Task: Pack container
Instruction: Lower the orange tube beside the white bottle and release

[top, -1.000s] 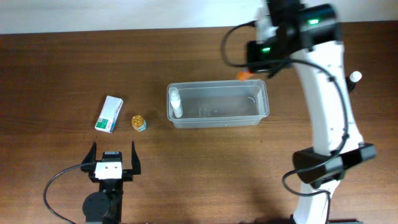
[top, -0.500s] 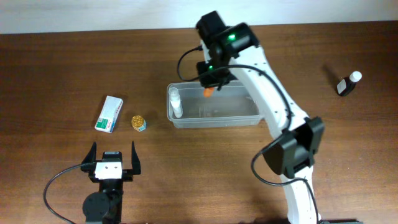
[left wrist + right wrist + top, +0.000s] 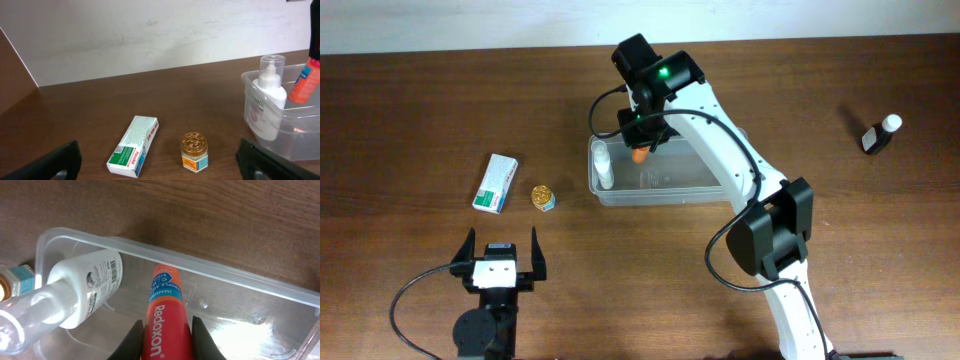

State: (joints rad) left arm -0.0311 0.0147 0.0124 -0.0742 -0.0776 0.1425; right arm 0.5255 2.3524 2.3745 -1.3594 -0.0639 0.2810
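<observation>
The clear plastic container [image 3: 670, 190] sits mid-table; it also shows in the left wrist view [image 3: 295, 145] and the right wrist view [image 3: 225, 275]. A white pump bottle [image 3: 603, 165] stands in its left end. My right gripper [image 3: 640, 150] is shut on an orange Redoxon tube [image 3: 166, 315] and holds it over the container's left part, next to the pump bottle [image 3: 85, 287]. My left gripper [image 3: 500, 262] is open and empty near the front left, apart from the objects.
A green-and-white box [image 3: 496, 183] and a small gold-lidded jar [image 3: 543, 197] lie left of the container. A small dark bottle with a white cap [image 3: 878, 134] lies at the far right.
My right arm has swung from the right side leftward with the orange tube, now lowering it over the container's left part. The left arm has not moved.
</observation>
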